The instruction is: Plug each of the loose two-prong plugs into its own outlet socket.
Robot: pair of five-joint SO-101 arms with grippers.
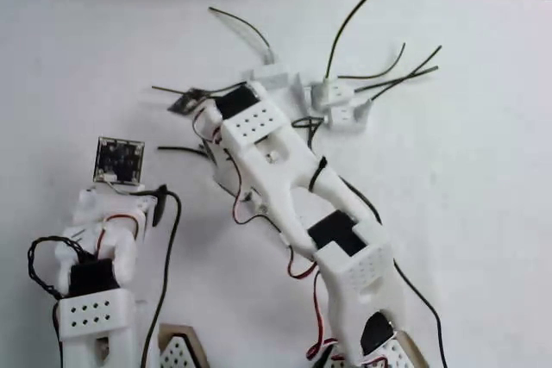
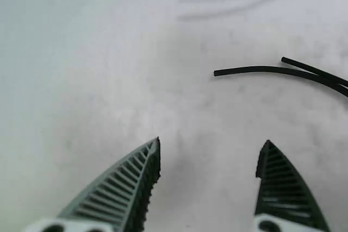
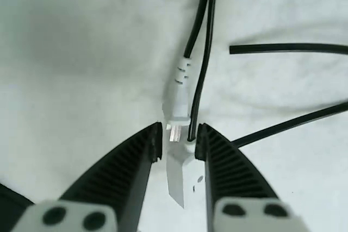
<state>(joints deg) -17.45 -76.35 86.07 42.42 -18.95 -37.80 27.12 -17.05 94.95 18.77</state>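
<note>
In the right wrist view my right gripper [image 3: 178, 137] is partly open over a small white outlet socket [image 3: 179, 183]. A white two-prong plug [image 3: 178, 99] with a black cord [image 3: 198, 14] meets the socket's end, its prongs just showing at the joint. A second black cord runs beside it. From above, the right arm's wrist [image 1: 250, 122] leans over the table's middle and hides that gripper. Two more white socket pieces [image 1: 330, 92] [image 1: 349, 115] with black cords lie just past it to the right. My left gripper [image 2: 209, 150] hangs open over bare table, near a loose cord end [image 2: 217, 72].
Black cords [image 1: 345, 23] fan out toward the table's far edge. A white piece with a clear strip [image 1: 274, 73] lies behind the right wrist. The left arm [image 1: 99, 239] stands at the front left. The table's right side is bare white surface [image 1: 483, 178].
</note>
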